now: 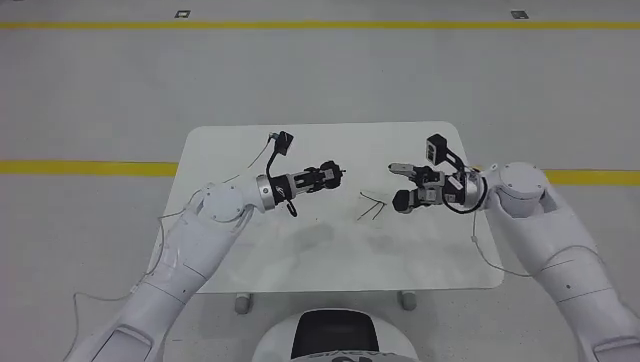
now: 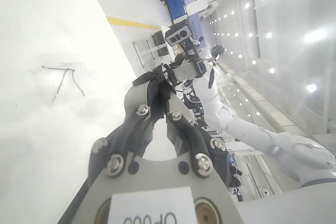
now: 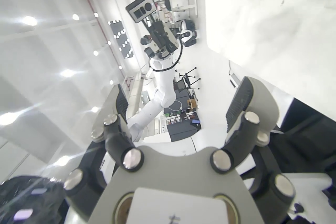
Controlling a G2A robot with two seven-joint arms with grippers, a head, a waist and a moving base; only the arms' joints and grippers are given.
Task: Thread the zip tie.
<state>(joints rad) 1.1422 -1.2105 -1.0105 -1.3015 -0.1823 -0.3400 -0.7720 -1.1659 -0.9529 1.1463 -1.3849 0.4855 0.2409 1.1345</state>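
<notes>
The zip ties [image 1: 374, 199] [image 2: 57, 68] lie flat on the white table [image 1: 300, 252], between the two grippers and nearer the right one. They are thin dark strips that cross in a loose V, their long axes running roughly from one arm's side towards the other's. The left gripper [image 1: 338, 171] [image 2: 157, 86] hovers above the table with its jaws clenched together. The right gripper [image 1: 401, 186] [image 3: 181, 101] faces it, jaws spread wide and holding nothing. A white label [image 2: 151, 205] sits on the left gripper's base, its print cut off at the frame edge.

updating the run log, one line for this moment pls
stage: pre-grasp | left gripper: shut, above table | right gripper: open, empty | zip ties: lying on table between grippers, untouched
</notes>
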